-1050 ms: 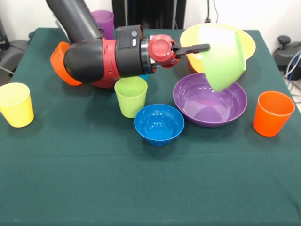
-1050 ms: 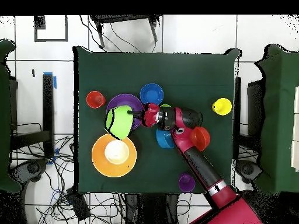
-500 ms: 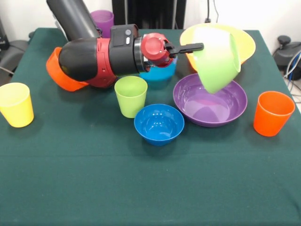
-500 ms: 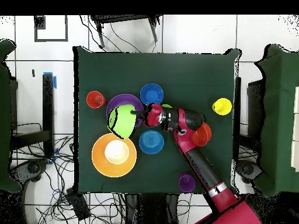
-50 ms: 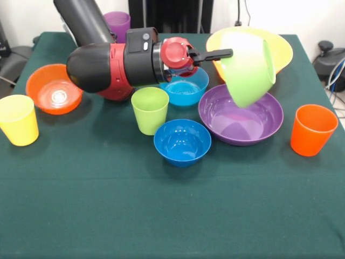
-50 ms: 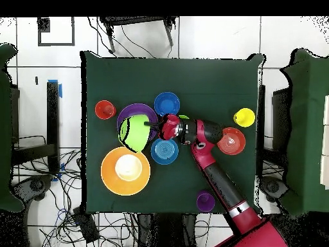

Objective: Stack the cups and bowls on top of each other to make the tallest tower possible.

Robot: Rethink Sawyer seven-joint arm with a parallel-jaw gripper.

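**Green bowl in the air over the purple bowl**

Claw (image 5: 226, 53) is clamped on the rim of the lime green bowl (image 5: 248, 67), holding it clear of the bench (image 5: 161, 216). The bowl hangs tipped on its side, mouth facing toward the arm, bottom edge just above the purple bowl (image 5: 242, 116).

Key relation: the purple bowl sits almost straight below the held bowl, slightly toward the camera in the front view; the yellow-orange bowl (image 5: 280, 46) is just behind it. The overhead view agrees, with the green bowl (image 6: 132, 132) overlapping the purple one (image 6: 138, 110).

My read: to nest, the green bowl needs rolling mouth-up before it is lowered (released as tilted, it would likely land on its edge and roll).

Everything else is single and unstacked: light blue bowl (image 5: 186, 89) under the wrist, dark blue bowl (image 5: 182, 141), orange bowl (image 5: 54, 96), and the green (image 5: 150, 110), yellow (image 5: 19, 120), orange (image 5: 312, 129) and purple (image 5: 118, 24) cups.
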